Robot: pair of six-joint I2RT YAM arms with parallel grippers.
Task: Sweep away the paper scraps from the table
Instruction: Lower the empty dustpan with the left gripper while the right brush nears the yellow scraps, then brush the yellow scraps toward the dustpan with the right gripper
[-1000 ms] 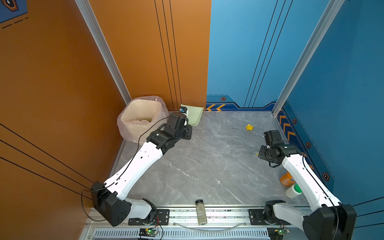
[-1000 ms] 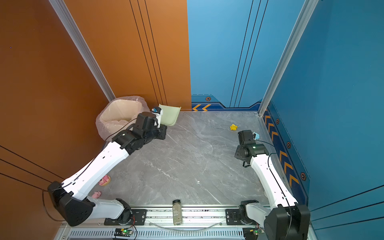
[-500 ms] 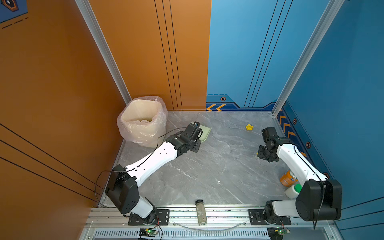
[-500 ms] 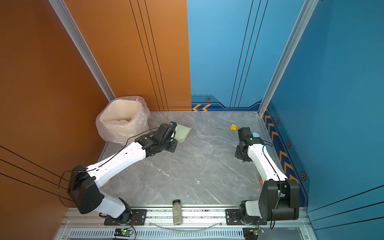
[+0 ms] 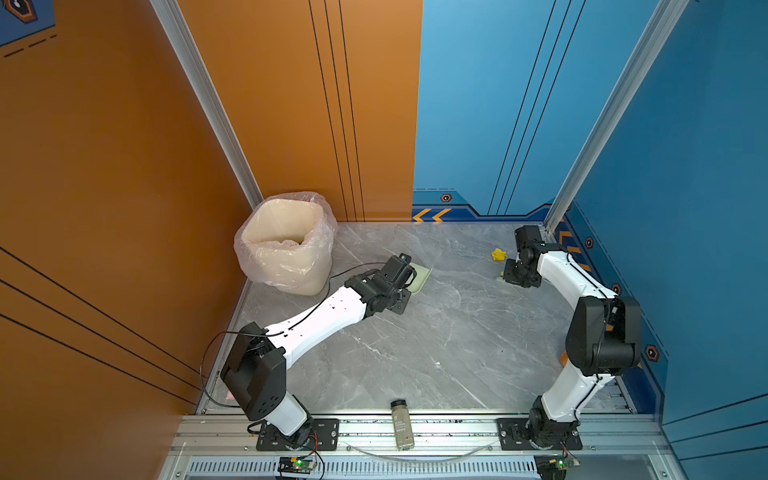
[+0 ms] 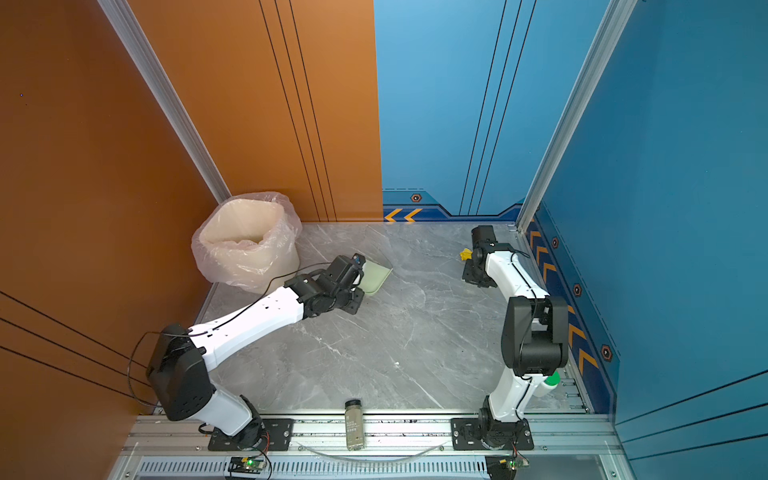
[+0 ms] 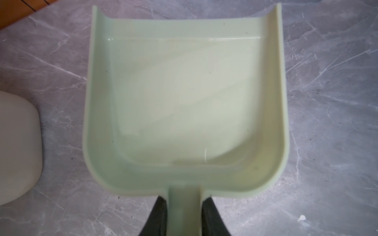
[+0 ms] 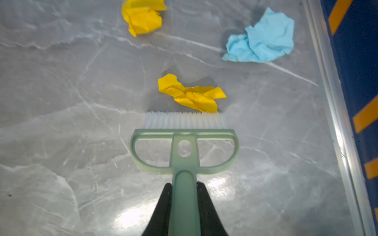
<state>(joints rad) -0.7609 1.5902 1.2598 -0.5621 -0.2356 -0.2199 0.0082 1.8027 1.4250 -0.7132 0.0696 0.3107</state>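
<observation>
Three paper scraps lie on the grey marble table (image 8: 61,102) near its back right corner. One yellow wad (image 8: 192,96) touches the white bristles of the pale green brush (image 8: 184,151). A second yellow wad (image 8: 143,17) and a light blue one (image 8: 261,40) lie beyond it. Both top views show a yellow wad (image 5: 498,254) (image 6: 465,253). My right gripper (image 8: 184,204) is shut on the brush handle. My left gripper (image 7: 185,214) is shut on the handle of the empty pale green dustpan (image 7: 184,98) (image 5: 420,277), which is held tilted over the table right of the bin.
A cream bin lined with clear plastic (image 5: 286,245) stands at the back left, and its corner (image 7: 18,147) is beside the dustpan. A small bottle (image 5: 401,424) lies on the front rail. A green-capped bottle (image 6: 552,380) stands behind the right arm. The aluminium edge (image 8: 335,102) and blue wall run close beside the brush.
The left arm has brought the dustpan down from beside the bin toward the table, further right. The right arm has carried the brush toward the back, up to the yellow wad.
</observation>
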